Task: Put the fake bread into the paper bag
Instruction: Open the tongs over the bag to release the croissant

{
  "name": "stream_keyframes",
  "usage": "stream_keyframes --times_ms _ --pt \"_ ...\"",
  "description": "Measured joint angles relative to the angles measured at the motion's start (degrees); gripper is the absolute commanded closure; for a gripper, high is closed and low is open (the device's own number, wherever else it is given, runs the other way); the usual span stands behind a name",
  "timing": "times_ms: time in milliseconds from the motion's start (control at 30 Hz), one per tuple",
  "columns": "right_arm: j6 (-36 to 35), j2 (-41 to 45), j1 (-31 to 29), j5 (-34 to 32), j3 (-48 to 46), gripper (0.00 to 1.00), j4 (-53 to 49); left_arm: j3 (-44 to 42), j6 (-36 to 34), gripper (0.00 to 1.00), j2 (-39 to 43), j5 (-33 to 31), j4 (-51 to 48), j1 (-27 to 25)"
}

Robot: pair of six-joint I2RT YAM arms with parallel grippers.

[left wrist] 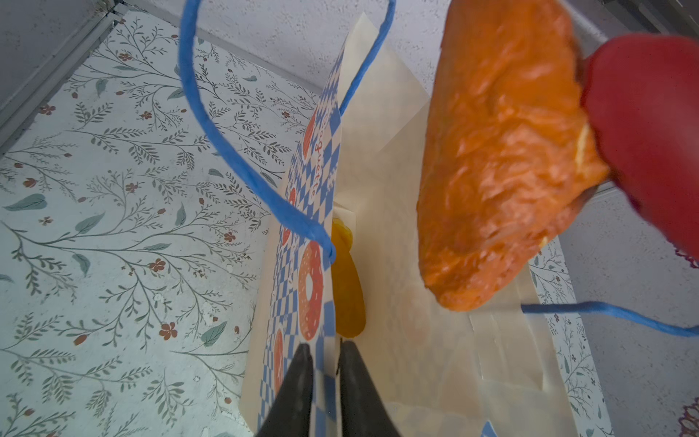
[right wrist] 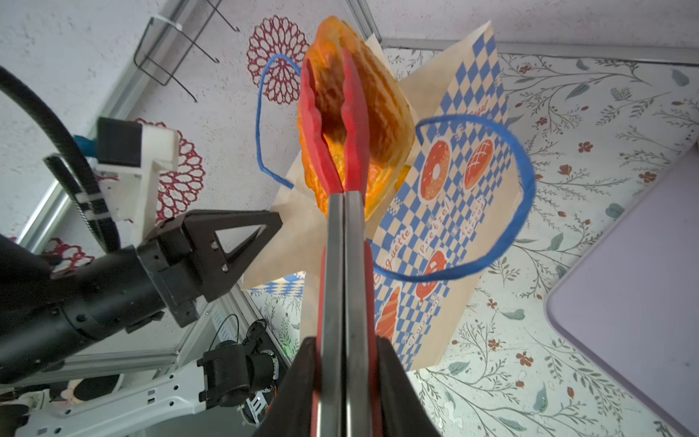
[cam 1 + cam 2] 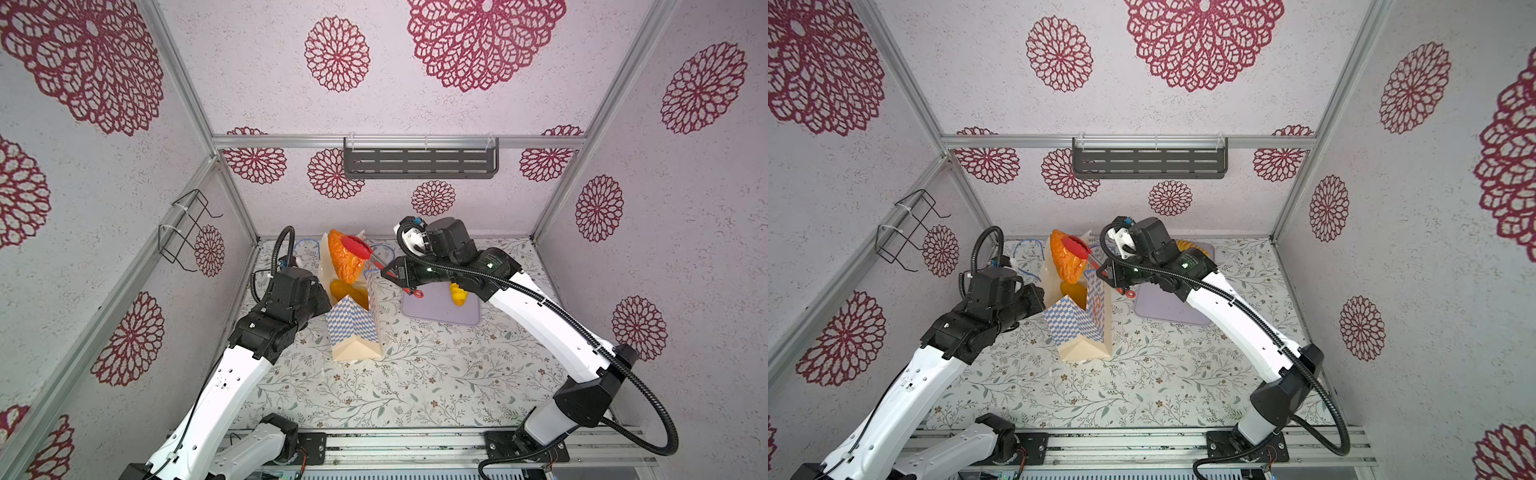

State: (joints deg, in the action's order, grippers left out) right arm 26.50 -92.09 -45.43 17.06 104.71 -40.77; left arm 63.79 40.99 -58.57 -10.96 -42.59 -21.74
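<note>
The paper bag (image 3: 353, 328) (image 3: 1079, 328) stands upright and open in both top views. My left gripper (image 1: 325, 348) (image 3: 327, 297) is shut on the bag's (image 1: 397, 340) checkered side wall near the rim. My right gripper (image 2: 344, 344) (image 3: 392, 272) is shut on the red tongs (image 2: 344, 265) (image 3: 357, 245). The tongs clamp a large orange fake bread (image 3: 345, 257) (image 1: 503, 159) (image 2: 382, 113), tilted just above the bag's mouth. A yellow bread (image 1: 346, 295) (image 3: 351, 291) lies inside the bag. Another yellow bread (image 3: 458, 295) sits on the tray, partly hidden by the right arm.
A flat lilac tray (image 3: 440, 311) (image 2: 643, 265) lies right of the bag, under the right arm. The bag's blue cord handles (image 1: 227, 151) loop out on both sides. A black wire rack (image 3: 187, 228) hangs on the left wall, a dark shelf (image 3: 419, 160) on the back wall.
</note>
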Motion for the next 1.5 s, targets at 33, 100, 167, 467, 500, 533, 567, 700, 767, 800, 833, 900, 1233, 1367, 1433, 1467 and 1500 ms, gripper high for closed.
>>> stream_keyframes --times_ms 33,100,167,467,500,533,567,700,767,800,833,900,1233,1367,1433,1467,1500 --pt "-0.37 -0.22 -0.33 -0.42 0.39 0.86 -0.9 0.0 0.0 0.82 0.0 0.0 0.0 0.0" --pt "-1.2 -0.61 -0.85 -1.03 1.18 0.85 -2.19 0.0 0.0 0.82 0.0 0.0 0.02 0.0" --pt "-1.88 -0.79 -1.25 -1.81 1.79 0.8 -3.17 0.0 0.0 0.82 0.0 0.0 0.04 0.0" --pt "-3.61 -0.81 -1.66 -2.47 2.1 0.61 -4.31 0.0 0.02 0.82 0.0 0.0 0.04 0.0" --pt "-3.87 -0.81 -1.66 -2.49 2.1 0.61 -4.28 0.0 0.04 0.82 0.0 0.0 0.04 0.0" --pt "-4.04 -0.81 -1.66 -2.45 2.1 0.59 -4.26 0.0 0.04 0.82 0.0 0.0 0.04 0.0" --pt "-4.02 -0.81 -1.66 -2.43 2.1 0.58 -4.22 0.0 0.04 0.82 0.0 0.0 0.04 0.0" --pt "-4.02 -0.81 -1.68 -2.27 2.21 0.54 -3.85 0.0 0.07 0.82 0.02 0.0 0.04 0.0" --pt "-4.02 -0.81 -1.66 -2.23 2.34 0.54 -3.45 0.0 0.07 0.82 0.02 -0.02 0.04 0.0" --pt "-4.02 -0.81 -1.68 -2.21 2.4 0.54 -3.21 0.0 0.07 0.82 0.02 0.0 0.04 0.0" --pt "-4.04 -0.81 -1.66 -2.16 2.47 0.54 -2.95 0.0 0.07 0.82 0.02 0.0 0.04 0.0" --pt "-4.02 -0.81 -1.66 -2.1 2.69 0.54 -2.71 0.0 0.07 0.82 0.02 0.0 0.04 0.0" --pt "-4.44 -0.5 -0.26 -3.87 5.03 0.59 -1.36 0.0 0.26 0.7 0.04 -0.02 0.02 0.0" --pt "-4.44 0.42 3.43 -4.44 4.87 0.59 -1.09 0.0 0.5 0.57 0.11 -0.04 -0.07 0.0" --pt "-4.42 1.77 6.4 -4.63 3.65 0.58 -0.5 0.0 0.57 0.5 0.17 -0.11 -0.13 0.0" --pt "-4.42 2.82 8.26 -4.81 2.58 0.58 -0.28 0.0 0.55 0.46 0.26 -0.17 -0.15 0.0" --pt "-4.42 4.11 10.23 -4.9 1.25 0.58 -0.07 0.0 0.52 0.43 0.35 -0.17 -0.15 0.0"
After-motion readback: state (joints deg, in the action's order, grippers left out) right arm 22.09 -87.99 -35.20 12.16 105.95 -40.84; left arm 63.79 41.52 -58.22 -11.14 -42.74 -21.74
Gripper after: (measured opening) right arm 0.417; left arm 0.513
